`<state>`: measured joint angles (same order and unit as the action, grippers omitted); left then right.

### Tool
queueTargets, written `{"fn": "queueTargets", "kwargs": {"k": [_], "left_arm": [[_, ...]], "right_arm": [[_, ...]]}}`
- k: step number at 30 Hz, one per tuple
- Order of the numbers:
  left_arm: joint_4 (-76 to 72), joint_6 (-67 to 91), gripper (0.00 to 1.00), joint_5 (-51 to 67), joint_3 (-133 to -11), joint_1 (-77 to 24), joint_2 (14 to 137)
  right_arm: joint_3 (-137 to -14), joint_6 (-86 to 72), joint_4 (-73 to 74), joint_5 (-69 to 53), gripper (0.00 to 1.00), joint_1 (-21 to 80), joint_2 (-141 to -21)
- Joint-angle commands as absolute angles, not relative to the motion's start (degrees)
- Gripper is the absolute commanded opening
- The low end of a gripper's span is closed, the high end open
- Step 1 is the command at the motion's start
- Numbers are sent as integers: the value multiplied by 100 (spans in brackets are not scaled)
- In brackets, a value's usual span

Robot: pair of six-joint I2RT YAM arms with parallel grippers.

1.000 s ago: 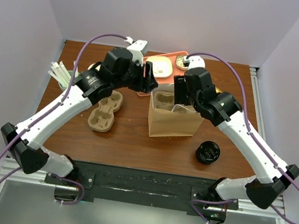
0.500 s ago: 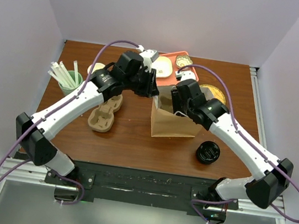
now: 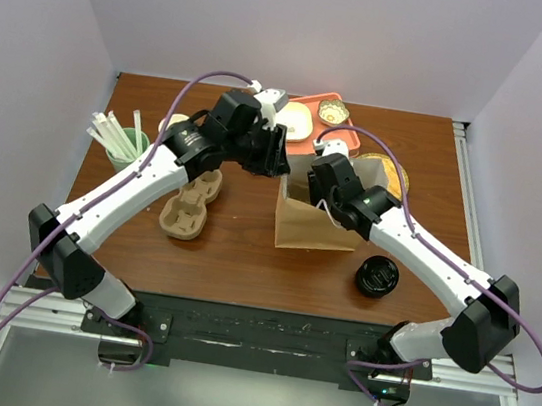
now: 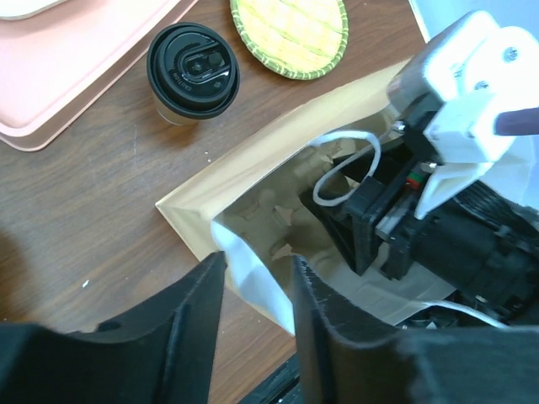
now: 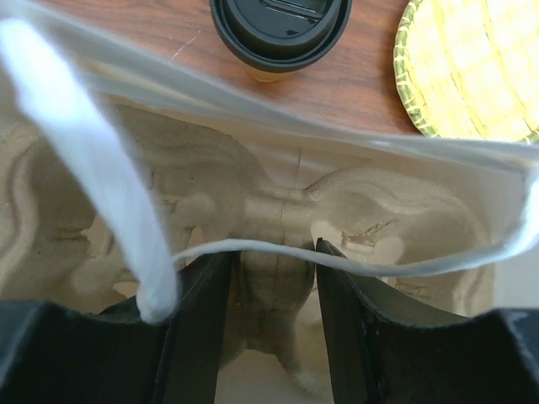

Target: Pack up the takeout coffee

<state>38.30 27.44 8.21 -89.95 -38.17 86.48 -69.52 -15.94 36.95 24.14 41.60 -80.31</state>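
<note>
Brown paper bag [image 3: 312,231] stands upright in the middle of the counter [image 3: 234,248], its mouth open, and both my arms meet at its rim. My left gripper [image 4: 258,263] is closed on the bag's left side, with a white strip of the rim pinched between the fingers. My right gripper [image 5: 274,257] reaches down into the mouth with its jaws partly apart. A thin white handle cord [image 5: 404,268] lies across the gap, and the middle of a cup carrier is held between the fingers. Below the cord, inside the bag, sits that moulded cardboard cup carrier [image 5: 278,206].

The coffee [image 4: 193,71] is not in the bag. It stands upright on the counter just outside the far wall, black lid on, next to the edge of a pink tray [image 4: 76,76] and near a yellow woven mat [image 4: 289,34].

A second carrier [image 3: 190,207] lies left of the bag, and a squat black round piece [image 3: 377,277] sits to its right.
</note>
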Motion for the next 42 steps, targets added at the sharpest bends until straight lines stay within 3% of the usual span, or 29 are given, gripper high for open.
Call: {"fn": "queueTargets", "kwargs": {"k": [1, 6, 8, 10, 16, 27, 32, 42], "left_arm": [[4148, 2821, 51, 581, -9369, -3788, 8552], [4411, 3347, 58, 378, -9352, -3639, 8438], [4456, 3367, 61, 1024, -9282, -3464, 8437], [4255, 3164, 62, 2060, -9010, -3200, 8411], [4034, 3103, 64, 1960, -9140, -3138, 8411], [4042, 3147, 57, 2259, -9790, -3296, 9025], [4718, 2927, 54, 2048, -10404, -3445, 9483], [5536, 2698, 47, 1574, -11153, -3533, 9975]], "right_arm": [[-6724, -1749, 3296, 2733, 48, 4148, -8068], [-6618, -1828, 3182, 2620, 49, 4148, -8156], [-6749, -1819, 3260, 2567, 51, 4148, -8156], [-7223, -1776, 3462, 2461, 54, 4140, -8147], [-8919, -1766, 5033, 2276, 59, 4148, -8253], [-10713, -1758, 6424, 3242, 59, 4140, -8183], [-10495, -1372, 6425, 3393, 61, 3606, -8016], [-9958, -1020, 6399, 2233, 59, 2531, -7998]]}}
